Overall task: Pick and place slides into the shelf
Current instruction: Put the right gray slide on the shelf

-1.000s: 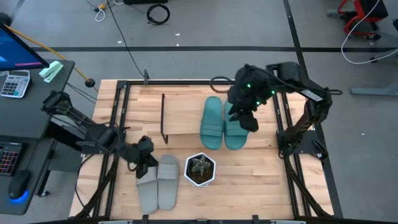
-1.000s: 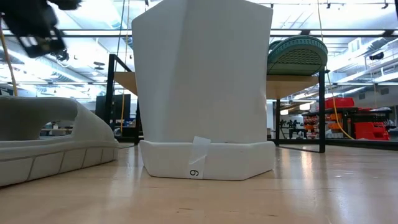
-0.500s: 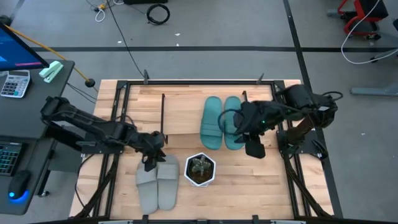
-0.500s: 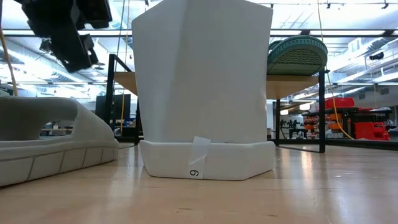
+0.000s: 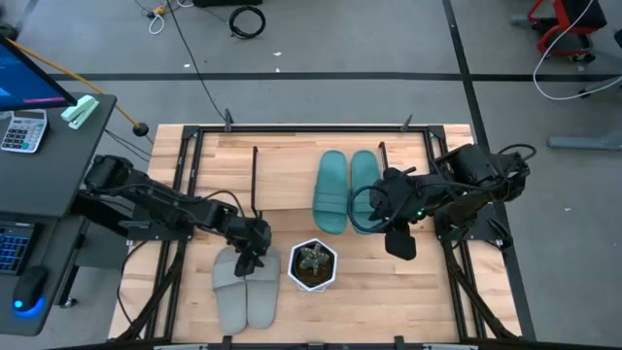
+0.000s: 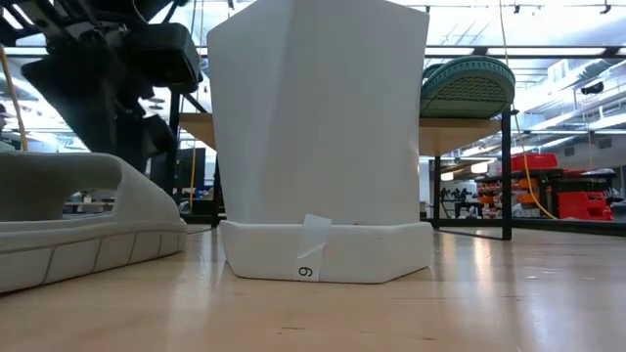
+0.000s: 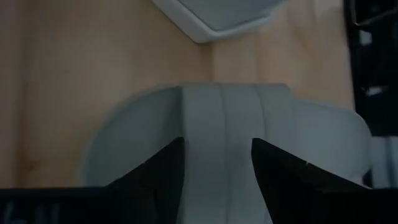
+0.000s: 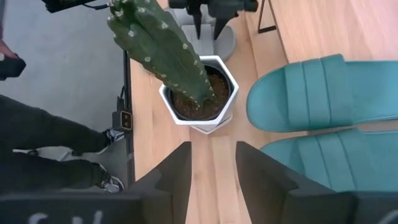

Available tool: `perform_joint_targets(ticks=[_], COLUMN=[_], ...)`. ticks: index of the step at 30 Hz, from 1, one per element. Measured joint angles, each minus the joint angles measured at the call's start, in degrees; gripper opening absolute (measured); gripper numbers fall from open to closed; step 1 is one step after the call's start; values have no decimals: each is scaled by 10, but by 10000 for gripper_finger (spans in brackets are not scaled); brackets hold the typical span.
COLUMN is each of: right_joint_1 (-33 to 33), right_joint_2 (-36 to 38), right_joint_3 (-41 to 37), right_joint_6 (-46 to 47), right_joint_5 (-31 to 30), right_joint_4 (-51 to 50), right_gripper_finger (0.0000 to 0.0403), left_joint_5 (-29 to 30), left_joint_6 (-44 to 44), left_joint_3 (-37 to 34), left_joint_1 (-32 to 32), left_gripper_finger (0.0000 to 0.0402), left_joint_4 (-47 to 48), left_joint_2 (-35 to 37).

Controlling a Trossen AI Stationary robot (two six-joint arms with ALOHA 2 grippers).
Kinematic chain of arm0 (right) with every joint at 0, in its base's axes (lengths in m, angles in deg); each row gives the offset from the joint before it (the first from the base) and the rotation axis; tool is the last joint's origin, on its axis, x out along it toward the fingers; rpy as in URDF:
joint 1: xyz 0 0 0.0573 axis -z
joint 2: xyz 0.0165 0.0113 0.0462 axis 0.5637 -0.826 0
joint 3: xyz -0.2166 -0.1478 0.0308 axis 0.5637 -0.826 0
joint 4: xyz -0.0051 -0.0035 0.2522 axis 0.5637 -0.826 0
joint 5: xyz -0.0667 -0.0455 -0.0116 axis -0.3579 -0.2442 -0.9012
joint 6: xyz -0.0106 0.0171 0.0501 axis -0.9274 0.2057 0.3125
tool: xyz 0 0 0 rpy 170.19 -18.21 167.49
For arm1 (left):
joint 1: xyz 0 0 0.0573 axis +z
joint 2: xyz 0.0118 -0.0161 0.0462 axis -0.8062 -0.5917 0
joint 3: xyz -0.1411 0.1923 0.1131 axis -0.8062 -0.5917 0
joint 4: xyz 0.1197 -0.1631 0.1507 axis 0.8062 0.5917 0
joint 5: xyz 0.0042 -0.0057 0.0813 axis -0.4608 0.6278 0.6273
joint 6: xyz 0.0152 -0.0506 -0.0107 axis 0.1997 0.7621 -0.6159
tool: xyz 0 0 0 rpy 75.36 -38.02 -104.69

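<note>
Two teal slides (image 5: 330, 192) (image 5: 365, 190) lie side by side on the right half of the shelf (image 5: 287, 187). The two grey slides (image 5: 246, 287) rest soles down on the table in front of it. My left gripper (image 5: 255, 255) is open, low over the far end of the right grey slide (image 7: 224, 118), with that slide's strap showing between its fingers. My right gripper (image 5: 398, 238) hangs open and empty just right of and nearer than the teal pair (image 8: 323, 93). My left gripper (image 7: 217, 168) points down with its open fingers (image 7: 155, 174) on either side of the grey slide's strap (image 7: 221, 143). Whether they touch the strap I cannot tell.
A white hexagonal pot (image 5: 313, 264) with a cactus (image 8: 165, 46) stands just right of the grey slides, in front of the shelf, close to both grippers. It fills the middle of the low view (image 6: 318, 147). The shelf's left half is bare board. Black frame rails run along the table's edges.
My left gripper has travelled toward the table's right and come down over the grey slides' far ends. My right gripper has drawn back from over the right teal slide toward the near edge and the right. The teal slides lie still on the shelf.
</note>
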Motion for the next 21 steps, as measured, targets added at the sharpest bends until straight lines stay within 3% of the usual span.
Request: perform_joint_targets(ticks=[7,21], right_joint_1=[0,0], right_joint_2=[0,0], right_joint_3=[0,0], right_joint_6=[1,1], right_joint_5=[-1,-4], right_joint_4=[0,0], right_gripper_finger=[132,132], left_joint_5=[-69,-62], left_joint_6=[6,40], left_joint_3=[0,0], left_joint_1=[0,8], left_gripper_finger=[196,205], left_joint_4=[-22,-25], left_joint_2=[-41,-46])
